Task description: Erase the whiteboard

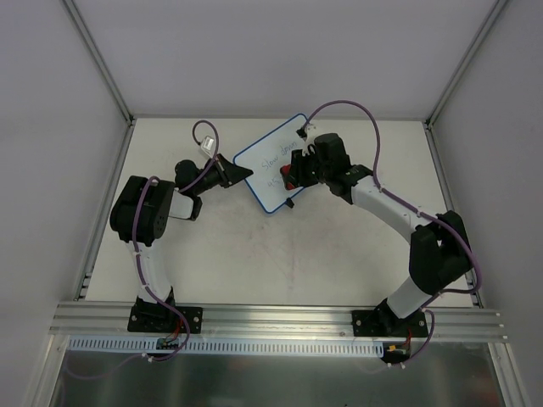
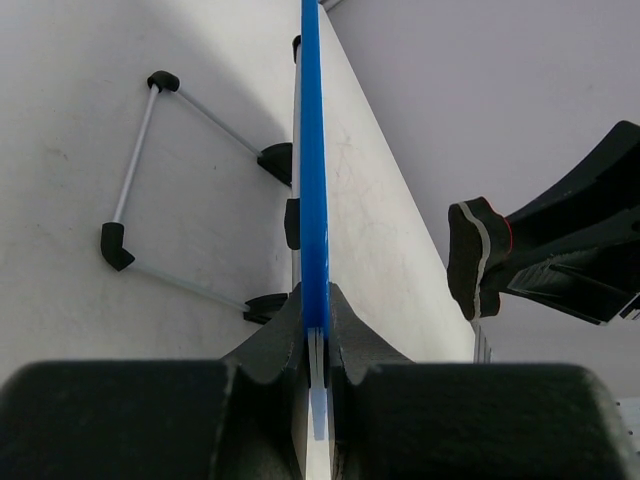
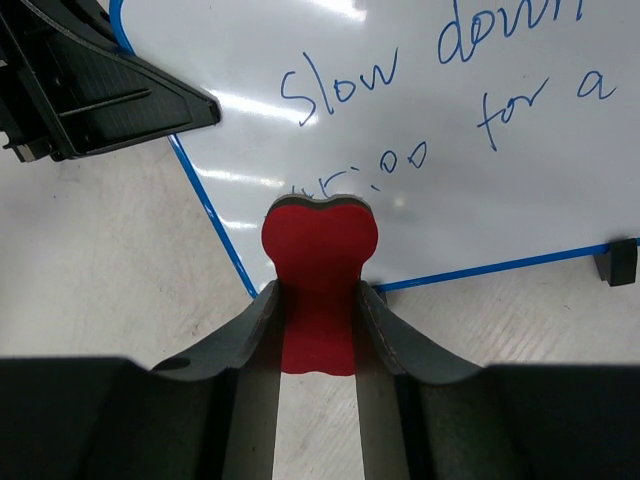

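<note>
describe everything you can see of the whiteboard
The whiteboard is a small, glossy white rectangle with a thin blue rim and rounded corners, set diagonally at the far middle of the table. Blue handwriting crosses its face, the lowest line partly hidden. A black foot sits on one edge. The left end effector clamps its rim; the right end effector holds a red eraser at its lower face.

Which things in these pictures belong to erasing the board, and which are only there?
For the job:
- small white rectangular whiteboard with blue rim, clamped at its edge by the left gripper
- red bone-shaped eraser, held in the right gripper
- thin metal wire frame with black corners, at the board's back

Only there:
- pale table
- silver aluminium rail along its near edge
</note>
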You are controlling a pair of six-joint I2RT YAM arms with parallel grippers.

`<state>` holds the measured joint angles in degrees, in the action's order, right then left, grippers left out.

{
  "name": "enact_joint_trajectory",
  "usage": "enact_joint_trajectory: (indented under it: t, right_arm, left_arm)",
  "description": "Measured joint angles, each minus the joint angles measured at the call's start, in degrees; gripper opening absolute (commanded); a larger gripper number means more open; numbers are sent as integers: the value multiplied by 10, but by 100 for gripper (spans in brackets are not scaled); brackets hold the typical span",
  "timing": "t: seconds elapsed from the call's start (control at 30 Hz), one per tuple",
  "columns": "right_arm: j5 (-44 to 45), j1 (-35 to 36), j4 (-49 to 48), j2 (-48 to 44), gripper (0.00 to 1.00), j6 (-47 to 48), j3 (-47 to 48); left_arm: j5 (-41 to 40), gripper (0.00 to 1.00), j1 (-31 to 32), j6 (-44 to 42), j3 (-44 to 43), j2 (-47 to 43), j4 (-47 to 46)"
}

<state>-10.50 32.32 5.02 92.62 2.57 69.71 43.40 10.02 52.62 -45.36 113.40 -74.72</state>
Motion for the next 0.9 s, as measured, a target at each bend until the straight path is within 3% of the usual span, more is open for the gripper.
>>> enact_joint_trajectory:
  t: [0.9]
  right_arm:
    - [42,37,-142,35,0,69,-26]
  left_arm:
    - [43,0,-5,-39,39,-25,-6]
